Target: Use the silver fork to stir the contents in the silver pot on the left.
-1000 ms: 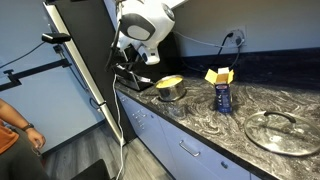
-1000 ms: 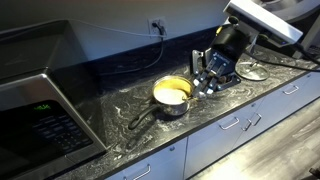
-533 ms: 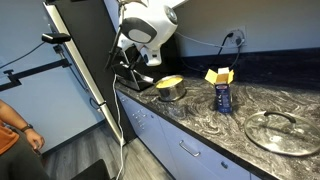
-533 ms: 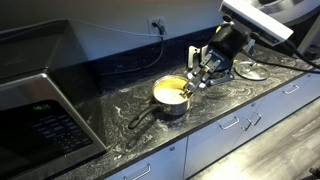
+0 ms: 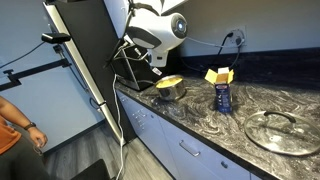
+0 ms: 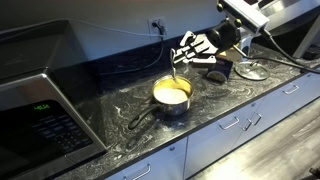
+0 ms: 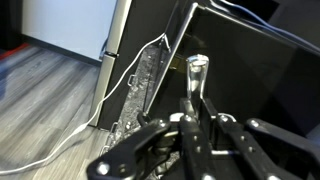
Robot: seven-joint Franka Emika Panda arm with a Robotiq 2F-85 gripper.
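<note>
The small silver pot (image 5: 170, 88) with yellow contents stands near the counter's end; in the exterior view from the microwave side (image 6: 172, 97) its long handle points toward the front edge. My gripper (image 6: 190, 48) hangs tilted in the air just above and behind the pot, and also shows in an exterior view (image 5: 136, 62). It is shut on the silver fork (image 7: 197, 72), whose handle sticks out between the fingers in the wrist view. The fork's lower end (image 6: 177, 63) points down toward the pot without touching it.
A blue and yellow carton (image 5: 218, 75) stands past the pot. A wide glass lid with a knob (image 5: 282, 130) lies further along the marbled counter (image 5: 200, 125). A microwave (image 6: 40, 115) sits at one end. A person's arm (image 5: 12, 125) is at the edge.
My gripper has moved sideways and slightly up in the air near the pot, carrying the fork. The pot has not moved.
</note>
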